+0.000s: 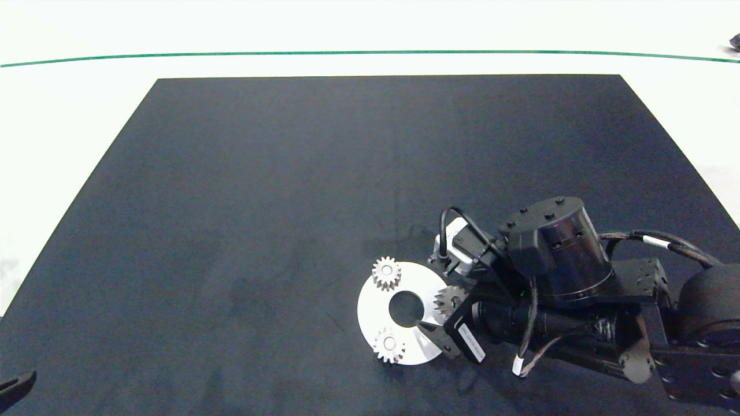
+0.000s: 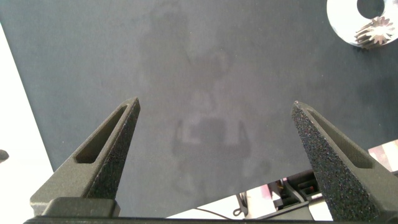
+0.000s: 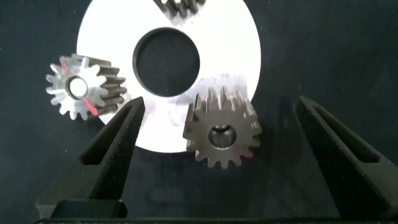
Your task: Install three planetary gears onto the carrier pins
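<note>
A: What do we see on the dark matte worktop point(image 1: 231, 202)?

B: We see a flat white ring-shaped disc point(image 1: 373, 312) with a large centre hole, lying toward the worktop's near right. Three small silvery metal spur gears sit around its rim: the far gear point(image 1: 386, 273), the near gear point(image 1: 388, 345) and the right-hand gear point(image 1: 450, 301).

A: Where is the right pincer point(image 3: 214, 134)?

B: It reaches in from the right and hangs over the disc's right edge. Its grey fingers point(image 3: 115, 146) stand spread wide, the right-hand gear between them, touching neither.

A: And the left pincer point(image 2: 214, 134)?

B: We see it equally wide open, holding nothing, over bare worktop near the left edge.
</note>
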